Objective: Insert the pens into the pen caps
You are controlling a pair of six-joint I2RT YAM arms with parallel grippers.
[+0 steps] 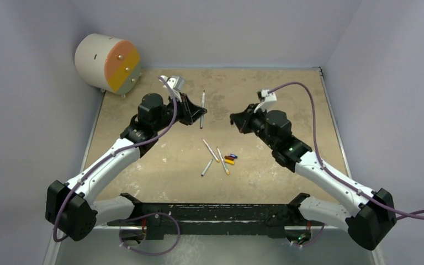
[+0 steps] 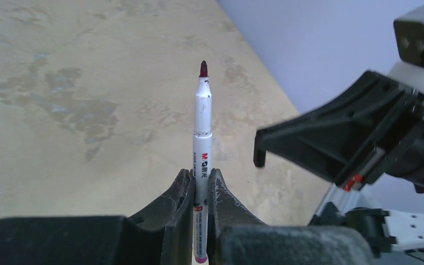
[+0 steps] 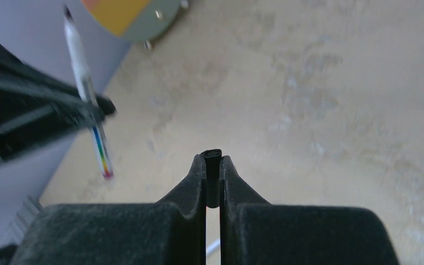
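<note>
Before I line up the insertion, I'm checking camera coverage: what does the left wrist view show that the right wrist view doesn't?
Only left wrist: the pen with its printed barrel and dark red tip up close, clamped in the left gripper. Only right wrist: the drum with its orange face. Both: that pen, the black cap pinched in the right gripper, and the tan table.
</note>
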